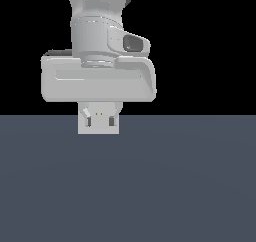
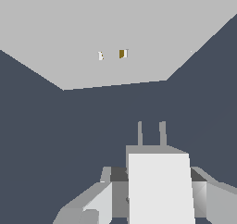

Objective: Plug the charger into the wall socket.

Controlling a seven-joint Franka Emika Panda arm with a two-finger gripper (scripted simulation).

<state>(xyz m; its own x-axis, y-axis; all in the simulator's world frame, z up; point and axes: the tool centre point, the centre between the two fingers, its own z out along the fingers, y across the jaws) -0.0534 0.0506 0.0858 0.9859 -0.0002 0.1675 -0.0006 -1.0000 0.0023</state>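
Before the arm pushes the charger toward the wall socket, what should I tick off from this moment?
1. Charger held between the pincer fingers: ok.
2. Prongs point toward the wall socket: ok.
3. Both socket holes visible and unblocked: ok.
4. Prongs inserted: not ok, a gap of floor shows between them and the plate.
5. Prongs lined up with the holes sideways: cannot tell, they look offset in the wrist view.
6. Prong height matches the holes: cannot tell.

The pincer (image 2: pixel 152 190) grips the charger (image 2: pixel 159 186), prongs toward the wall socket (image 2: pixel 115 33).
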